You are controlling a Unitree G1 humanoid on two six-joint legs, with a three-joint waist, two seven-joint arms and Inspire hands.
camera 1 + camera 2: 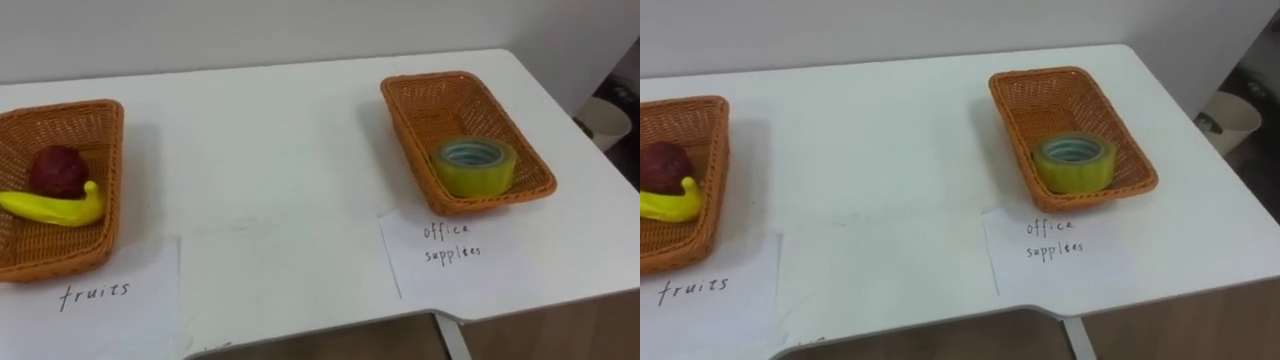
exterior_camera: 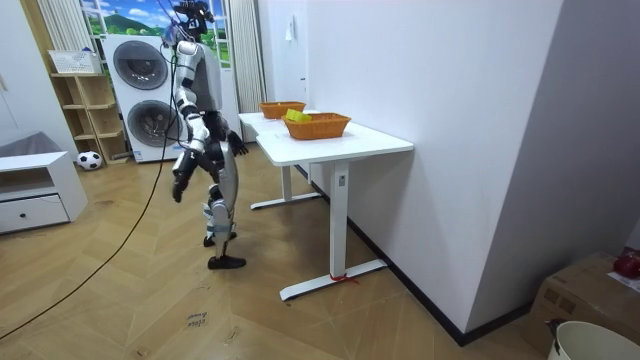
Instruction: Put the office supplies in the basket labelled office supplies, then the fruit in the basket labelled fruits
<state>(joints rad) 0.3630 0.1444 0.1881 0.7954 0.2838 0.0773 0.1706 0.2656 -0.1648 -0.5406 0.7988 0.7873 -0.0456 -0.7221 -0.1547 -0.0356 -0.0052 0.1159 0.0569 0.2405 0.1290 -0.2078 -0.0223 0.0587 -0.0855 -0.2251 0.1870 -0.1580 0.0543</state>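
Translucent yellow tape roll (image 1: pixel 473 165) rests at 6 o'clock in orange wicker basket (image 1: pixel 420 95) per its paper label (image 1: pixel 455 250); left hand (image 2: pixel 240 147) and right hand (image 2: pixel 180 188), seemingly hanging low: both open.

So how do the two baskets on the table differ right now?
The left basket holds two fruits, a yellow banana and a dark red fruit; the right basket holds one roll of tape. The paper label before the left basket says fruits; the second label, before the right basket, says office supplies. Both are orange woven rectangular baskets on the white table.
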